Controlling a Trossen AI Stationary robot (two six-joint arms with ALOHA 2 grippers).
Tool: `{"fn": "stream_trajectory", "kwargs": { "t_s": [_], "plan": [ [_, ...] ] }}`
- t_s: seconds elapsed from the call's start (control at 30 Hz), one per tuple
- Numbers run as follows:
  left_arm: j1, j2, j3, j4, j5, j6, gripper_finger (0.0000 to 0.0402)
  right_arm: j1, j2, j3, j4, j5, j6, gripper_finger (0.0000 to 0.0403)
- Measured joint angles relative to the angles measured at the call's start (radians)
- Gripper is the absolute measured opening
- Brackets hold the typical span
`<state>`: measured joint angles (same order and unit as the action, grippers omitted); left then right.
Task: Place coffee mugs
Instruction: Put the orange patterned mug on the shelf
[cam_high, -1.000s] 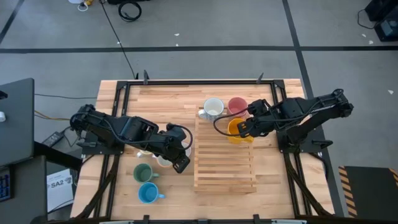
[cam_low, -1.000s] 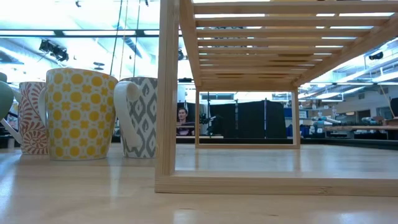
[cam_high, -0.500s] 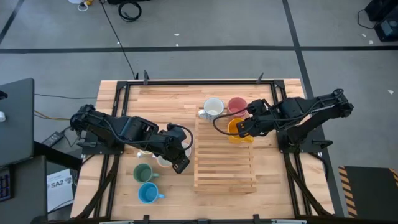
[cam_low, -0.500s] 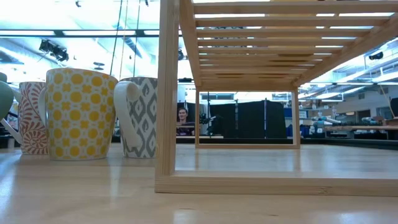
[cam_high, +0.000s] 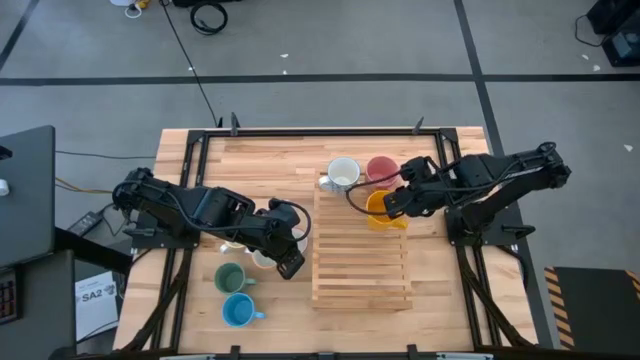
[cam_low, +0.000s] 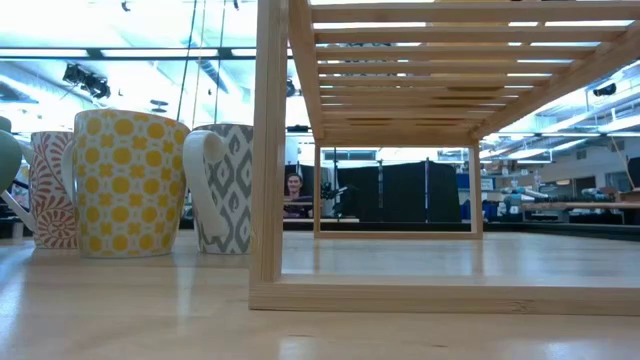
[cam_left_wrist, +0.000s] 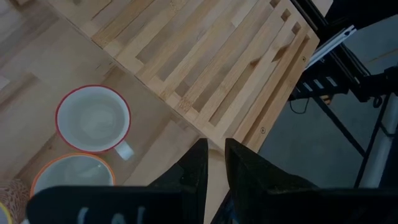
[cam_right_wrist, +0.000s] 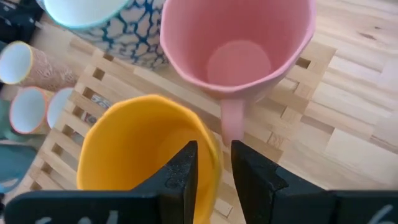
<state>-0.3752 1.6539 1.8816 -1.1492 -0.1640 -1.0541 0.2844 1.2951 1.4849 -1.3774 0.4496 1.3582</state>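
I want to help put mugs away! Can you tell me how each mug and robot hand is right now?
orange mug: upright on rack, wall between fingers
pink mug: upright, empty
white mug: upright
green mug: upright on table
blue mug: upright on table
right gripper: slightly open
left gripper: nearly shut, empty

Setting: robotics lab or open-plan workshop hall — not a home. Evidence: butcher-block table (cam_high: 260, 160) on a black metal frame, standing on grey floor marked with dark tape lines; loose cable coil (cam_high: 209, 16) on the floor beyond; far across the room, ceiling strip lights, black partition screens (cam_low: 420, 190), cluttered benches — a seated person (cam_low: 294, 192).
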Motion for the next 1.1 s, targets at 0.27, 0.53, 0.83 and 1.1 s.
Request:
{"fn": "stream_trajectory", "kwargs": {
  "t_s": [0.27,0.53,0.83,1.1],
  "plan": [
    [-0.016,0.0,0.0,-0.008,0.002,0.077,0.0062,0.004,-0.088,0.0,0.001,0.001,-0.018,0.0101],
    [-0.069,0.0,0.0,-0.113,0.009,0.155,0.0062,0.042,-0.165,0.0,0.041,0.002,-0.104,0.0101],
    [-0.172,0.0,-0.025,-0.172,-0.053,0.122,0.0062,0.13,-0.155,0.0,0.102,0.006,-0.169,0.0101],
    [-0.269,0.0,-0.144,-0.176,-0.052,0.113,0.0062,0.229,-0.086,0.0,0.171,0.005,-0.258,0.0101]
  ]
}}
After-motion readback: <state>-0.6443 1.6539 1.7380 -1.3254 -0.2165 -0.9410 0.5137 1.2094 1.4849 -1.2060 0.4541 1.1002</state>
